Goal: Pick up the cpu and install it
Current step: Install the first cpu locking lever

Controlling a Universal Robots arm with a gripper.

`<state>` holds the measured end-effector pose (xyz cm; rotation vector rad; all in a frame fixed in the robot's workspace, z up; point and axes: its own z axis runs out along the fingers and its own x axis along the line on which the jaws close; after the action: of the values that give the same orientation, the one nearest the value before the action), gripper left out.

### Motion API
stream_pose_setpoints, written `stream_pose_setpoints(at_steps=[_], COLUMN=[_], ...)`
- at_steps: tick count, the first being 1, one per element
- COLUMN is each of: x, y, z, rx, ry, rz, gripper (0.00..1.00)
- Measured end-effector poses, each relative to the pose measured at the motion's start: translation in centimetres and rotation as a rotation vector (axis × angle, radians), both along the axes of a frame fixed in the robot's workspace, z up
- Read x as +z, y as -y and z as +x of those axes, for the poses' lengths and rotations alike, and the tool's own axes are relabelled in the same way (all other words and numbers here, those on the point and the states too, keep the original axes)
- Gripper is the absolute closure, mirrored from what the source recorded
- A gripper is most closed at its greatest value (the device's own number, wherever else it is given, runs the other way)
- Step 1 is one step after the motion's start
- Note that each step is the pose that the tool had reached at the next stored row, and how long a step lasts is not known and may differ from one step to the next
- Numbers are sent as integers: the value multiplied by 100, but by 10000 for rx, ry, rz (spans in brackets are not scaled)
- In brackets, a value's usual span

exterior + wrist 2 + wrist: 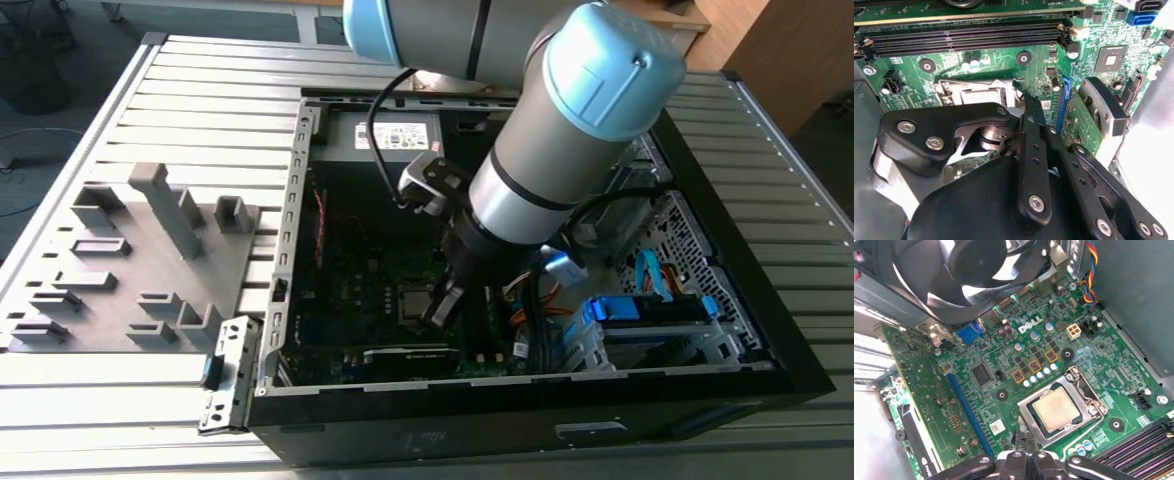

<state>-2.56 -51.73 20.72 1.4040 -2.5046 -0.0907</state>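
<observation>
Cpu (1056,409) sits flat inside socket frame (1074,385) — gripper (1024,447) just beside frame's edge, above the board, fingers drawn together, holding nothing.

Dull metal cpu (1055,409) in shiny socket frame (1089,399)

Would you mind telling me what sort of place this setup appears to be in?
Probably a robotics lab bench for computer assembly: an open computer case lies on a slatted metal table, beside a grey parts fixture, with the cpu in its socket.
</observation>
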Motion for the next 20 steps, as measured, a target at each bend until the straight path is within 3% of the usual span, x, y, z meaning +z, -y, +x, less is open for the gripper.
stream_pose_setpoints(at_steps=[20], x=[9], y=[-27], z=[8], rx=[0], ry=[-1], rz=[0], gripper=[89])
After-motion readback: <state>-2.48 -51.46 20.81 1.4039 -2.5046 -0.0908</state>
